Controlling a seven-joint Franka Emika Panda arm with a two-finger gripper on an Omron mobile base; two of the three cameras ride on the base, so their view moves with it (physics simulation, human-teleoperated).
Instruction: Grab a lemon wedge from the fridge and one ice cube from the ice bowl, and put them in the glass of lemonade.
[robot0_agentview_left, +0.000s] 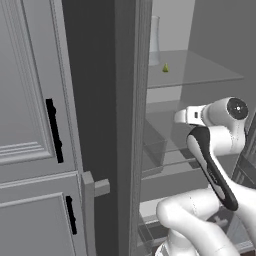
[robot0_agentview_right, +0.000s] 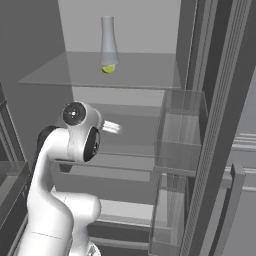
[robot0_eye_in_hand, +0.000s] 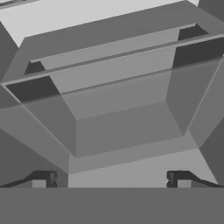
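Inside the open fridge (robot0_agentview_right: 150, 30), the hand (robot0_eye_in_hand: 111, 179) gapes wide over pale shelves, holding and touching nothing.

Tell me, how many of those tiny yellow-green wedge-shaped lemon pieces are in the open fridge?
1. The tiny yellow-green lemon wedge sits on the upper pale grey shelf, beside the tall clear narrow-necked flask. Lower shelves are partly blocked, so more may be hidden.
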